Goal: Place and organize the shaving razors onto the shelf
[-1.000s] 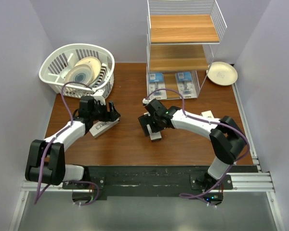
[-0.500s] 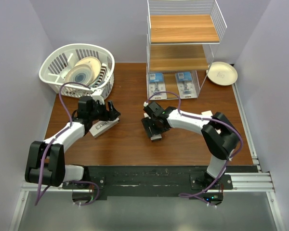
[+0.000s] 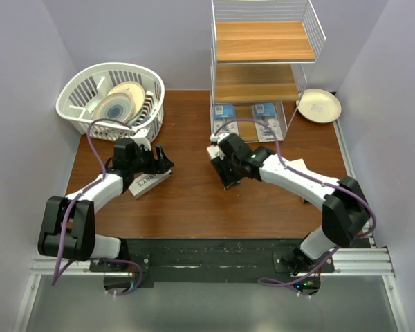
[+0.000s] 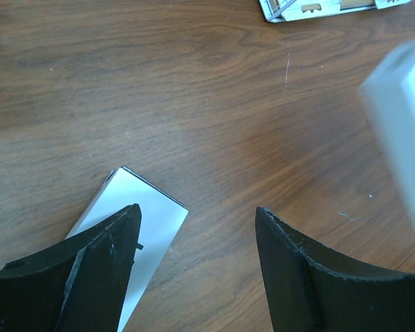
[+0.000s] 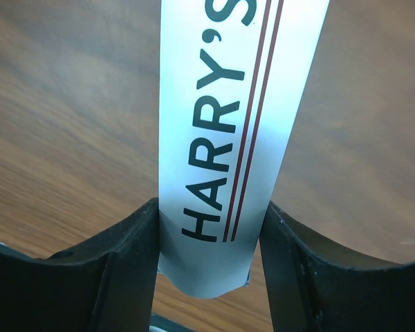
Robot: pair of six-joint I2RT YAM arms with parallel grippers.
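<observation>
One basket [image 3: 72, 90] is sitting far left. The first white box [image 3: 146, 183] is lying on the desk [image 3: 187, 207] under the spread left end effector [image 3: 160, 163]. The right end effector [image 5: 211, 256] is pinching the second white box [image 5: 221, 138]. The third white box [image 3: 297, 164] is peeking from beside the right arm. Two blister packs [image 3: 225, 119] [image 3: 266, 117] are lying at the foot of the shelf [image 3: 263, 41]. Lilac walls [image 3: 28, 69] are enclosing the brown desk.
</observation>
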